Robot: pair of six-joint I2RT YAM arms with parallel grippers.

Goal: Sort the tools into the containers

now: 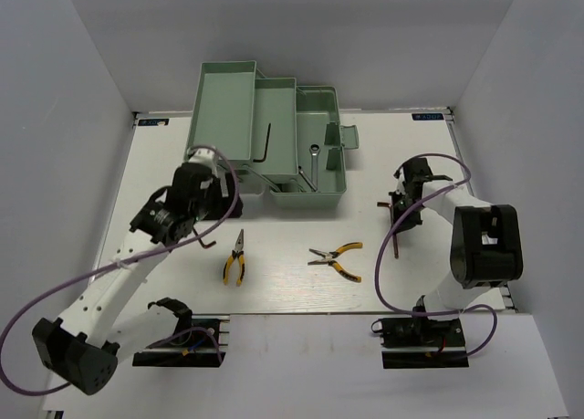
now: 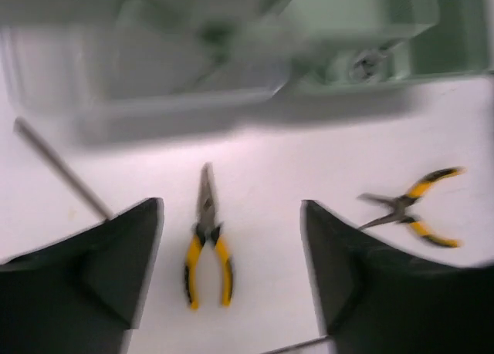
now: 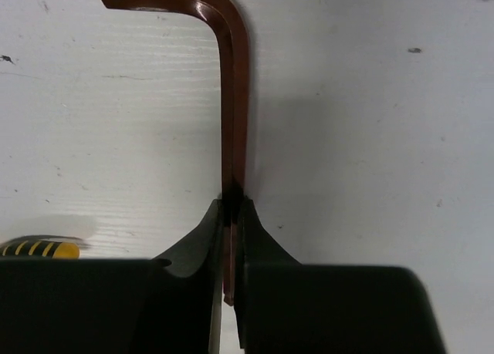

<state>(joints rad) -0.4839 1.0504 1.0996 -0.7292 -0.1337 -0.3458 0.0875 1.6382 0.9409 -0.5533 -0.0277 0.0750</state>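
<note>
Desk (image 1: 292, 291): carrying left pliers (image 1: 235, 257), right pliers (image 1: 336, 259) near centre; green toolbox (image 1: 228, 99) sitting far.
Left jaws: standing open, hanging between toolbox and left pliers.
Right jaws: gripping brown hex key (image 3: 234, 99) at right.

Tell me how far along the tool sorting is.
Done: a dark hex key and the wrench lie in the toolbox. In hand: the right jaws are shut on a brown hex key. Remaining: the long-nose pliers and the second pliers lie on the table; the left jaws stand open, empty.
</note>
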